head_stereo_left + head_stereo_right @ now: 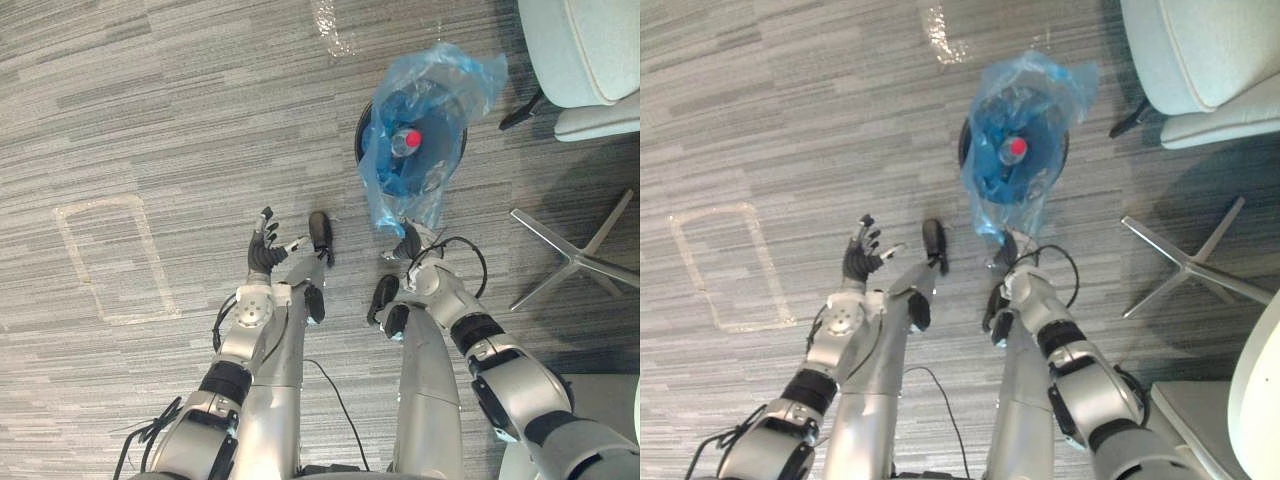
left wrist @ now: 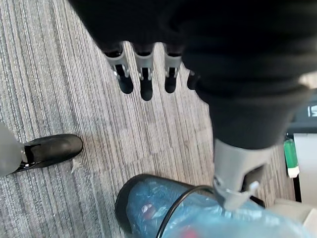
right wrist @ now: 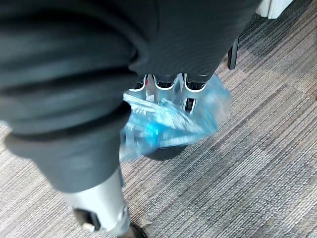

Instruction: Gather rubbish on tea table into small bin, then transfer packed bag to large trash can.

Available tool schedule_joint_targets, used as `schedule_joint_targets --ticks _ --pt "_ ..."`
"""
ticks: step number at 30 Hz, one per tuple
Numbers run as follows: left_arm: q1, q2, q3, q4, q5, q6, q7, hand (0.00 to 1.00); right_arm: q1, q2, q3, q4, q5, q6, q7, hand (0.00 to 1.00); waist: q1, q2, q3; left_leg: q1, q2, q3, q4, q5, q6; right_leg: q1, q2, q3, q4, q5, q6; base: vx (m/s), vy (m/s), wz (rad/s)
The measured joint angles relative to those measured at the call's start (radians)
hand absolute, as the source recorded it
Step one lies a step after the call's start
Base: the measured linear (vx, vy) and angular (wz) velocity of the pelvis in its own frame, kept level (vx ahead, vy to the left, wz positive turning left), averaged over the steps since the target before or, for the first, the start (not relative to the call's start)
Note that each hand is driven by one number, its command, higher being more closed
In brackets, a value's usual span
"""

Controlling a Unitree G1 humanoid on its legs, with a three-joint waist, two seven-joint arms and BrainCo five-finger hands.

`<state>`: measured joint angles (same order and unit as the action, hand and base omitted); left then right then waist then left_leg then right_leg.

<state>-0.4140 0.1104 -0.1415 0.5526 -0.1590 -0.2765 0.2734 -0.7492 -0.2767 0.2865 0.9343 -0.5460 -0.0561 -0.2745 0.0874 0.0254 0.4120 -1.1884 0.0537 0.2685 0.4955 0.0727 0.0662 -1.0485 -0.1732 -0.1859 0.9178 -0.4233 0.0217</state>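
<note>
Fingers of left hand [image 1: 262,250] spread empty; right hand [image 1: 409,243] meets translucent blue plastic bag's [image 1: 432,88] six-o'clock edge, grip unclear; transfer apparently pending.

Blue bag [image 1: 428,95] in black bin [image 1: 360,135], right hand [image 1: 411,241] at its lower edge

Office (grey carpet [image 1: 150,100], star chair base [image 1: 575,257])

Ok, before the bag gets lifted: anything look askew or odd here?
The translucent blue plastic bag stands crumpled above the small round black bin and sags over its near side, down by the right hand.
</note>
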Motion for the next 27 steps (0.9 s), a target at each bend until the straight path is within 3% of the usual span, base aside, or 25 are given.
schedule_joint_targets --ticks 11,18,27 --pt "-0.005 -0.009 0.008 0.0 0.0 0.001 -0.001 0.0 -0.016 -0.001 -0.009 -0.032 0.046 -0.005 -0.003 1.0 0.004 0.0 0.0 0.0 0.004 -0.008 0.007 0.008 0.005 0.002 0.008 -0.005 0.003 -0.003 -0.007 -0.05 0.018 0.01" --pt "-0.005 -0.01 0.027 -0.014 0.001 0.009 -0.002 0.0 0.014 0.0 -0.013 -0.188 0.047 -0.008 -0.017 1.0 0.006 0.0 0.0 0.007 0.011 -0.024 0.014 0.01 0.003 0.023 0.016 -0.018 0.005 -0.005 -0.013 -0.06 0.02 0.01" --pt "0.057 -0.008 0.023 -0.075 0.021 0.03 -0.022 0.0 0.152 0.007 -0.011 -0.432 0.046 -0.005 -0.022 1.0 0.007 -0.002 0.001 0.182 0.011 -0.022 -0.027 -0.007 0.001 0.215 0.017 -0.042 -0.064 0.0 -0.019 -0.04 0.0 0.01"
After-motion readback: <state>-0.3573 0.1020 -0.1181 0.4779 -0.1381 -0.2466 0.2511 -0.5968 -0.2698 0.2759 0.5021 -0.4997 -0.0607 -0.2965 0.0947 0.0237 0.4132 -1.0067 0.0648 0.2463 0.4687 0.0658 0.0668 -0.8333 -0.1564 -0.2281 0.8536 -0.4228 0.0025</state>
